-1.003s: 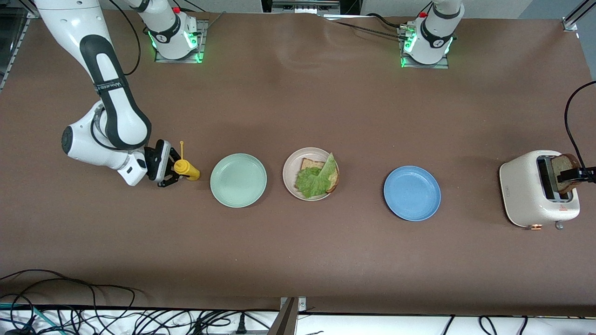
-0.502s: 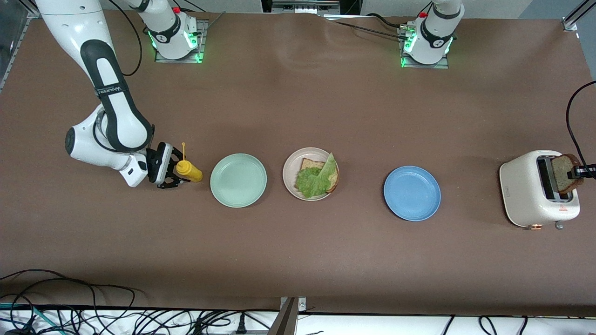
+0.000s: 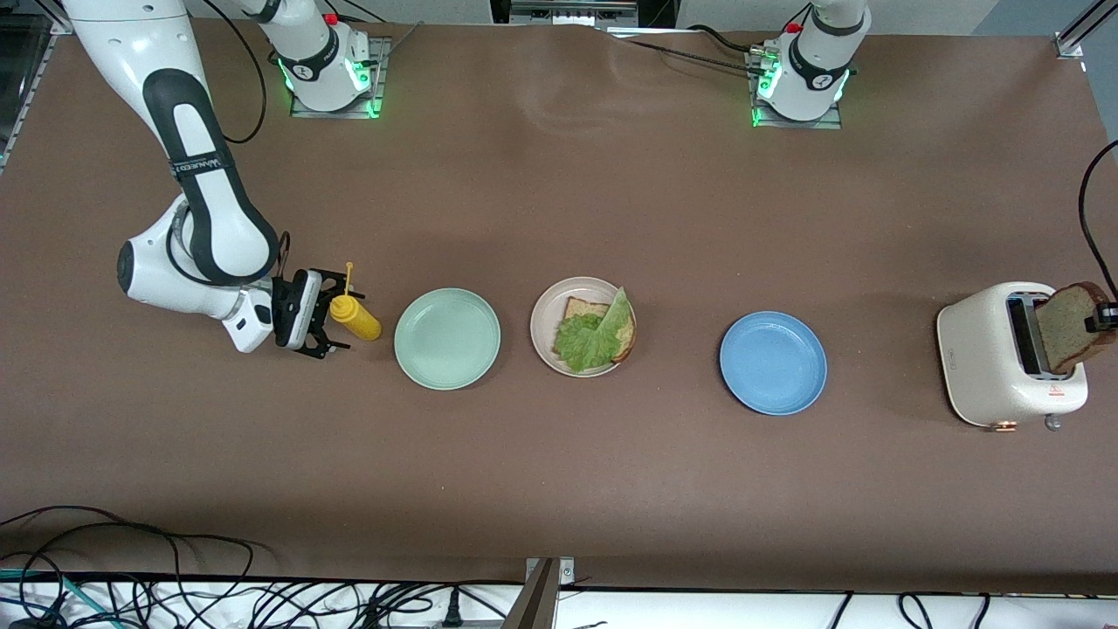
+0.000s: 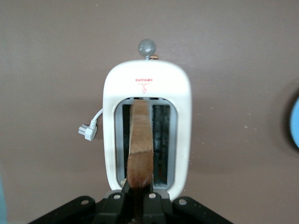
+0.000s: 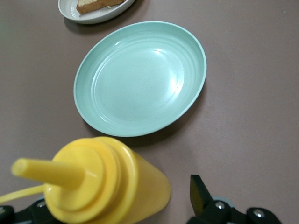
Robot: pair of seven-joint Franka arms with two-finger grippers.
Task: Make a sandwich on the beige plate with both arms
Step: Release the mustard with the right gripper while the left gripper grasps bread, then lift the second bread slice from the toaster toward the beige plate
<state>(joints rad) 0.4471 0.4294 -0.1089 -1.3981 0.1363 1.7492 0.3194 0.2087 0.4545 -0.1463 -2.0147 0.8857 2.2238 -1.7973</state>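
The beige plate holds a bread slice with a ruffled lettuce leaf on it. My left gripper is shut on a second brown-crusted bread slice and holds it tilted just above the slot of the white toaster. The left wrist view shows that slice edge-on between the jaws, over the toaster. My right gripper is open around a yellow mustard bottle; the right wrist view shows a gap between the bottle and one finger.
A mint green plate lies between the bottle and the beige plate and shows in the right wrist view. A blue plate lies between the beige plate and the toaster. Cables run along the table edge nearest the front camera.
My left gripper has drawn the bread slice higher out of the toaster slot. My right gripper's fingers have opened wide around the mustard bottle.
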